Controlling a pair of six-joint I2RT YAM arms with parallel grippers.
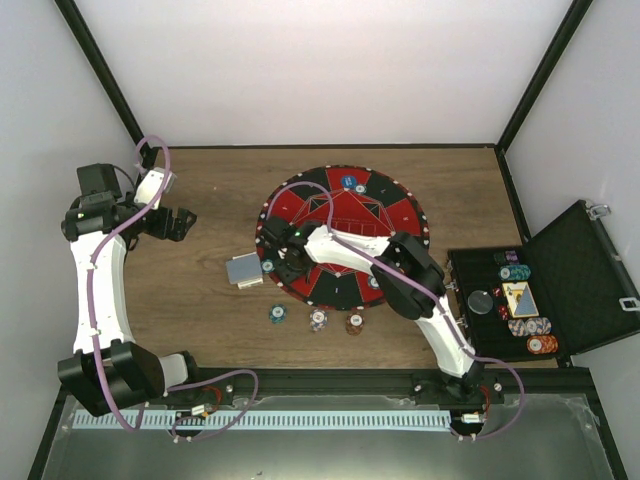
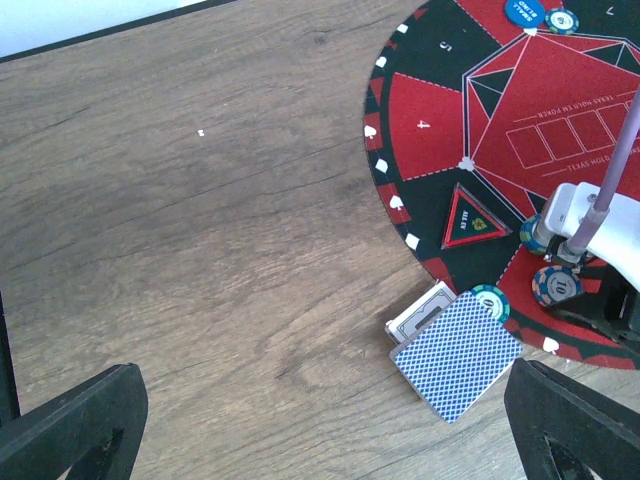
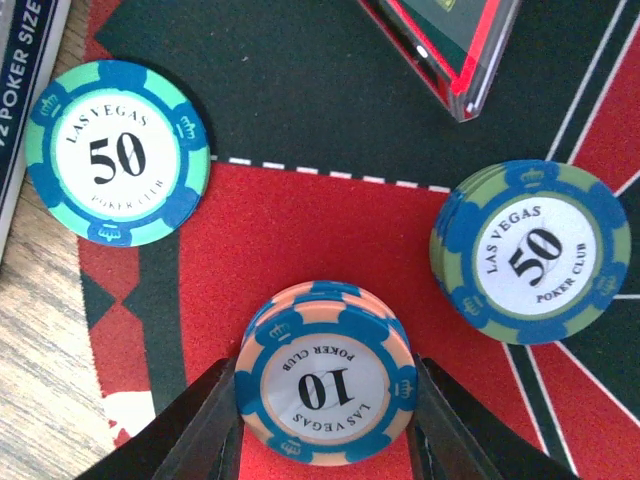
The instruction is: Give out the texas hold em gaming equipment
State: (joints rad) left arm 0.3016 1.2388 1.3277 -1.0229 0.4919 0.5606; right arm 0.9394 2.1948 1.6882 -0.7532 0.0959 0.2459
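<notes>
A stack of peach-and-blue "10" poker chips [image 3: 328, 372] stands on the red part of the round mat [image 1: 345, 215], and my right gripper [image 3: 325, 385] is shut on it, one finger against each side. Near it lie a teal "50" chip [image 3: 117, 152] and a green-and-blue "50" stack [image 3: 533, 250]. A deck of playing cards [image 2: 455, 355] with a blue-patterned back rests on its box at the mat's left edge. My left gripper [image 2: 320, 430] hangs open over bare wood to the left, holding nothing. Three stacks of chips [image 1: 318, 320] stand in front of the mat.
An open black case [image 1: 560, 290] at the right holds more chips, cards and dice. A clear triangular marker [image 2: 472, 215] sits on the mat, and a blue button disc [image 2: 523, 10] with another chip lies at its far edge. Walls close in the table.
</notes>
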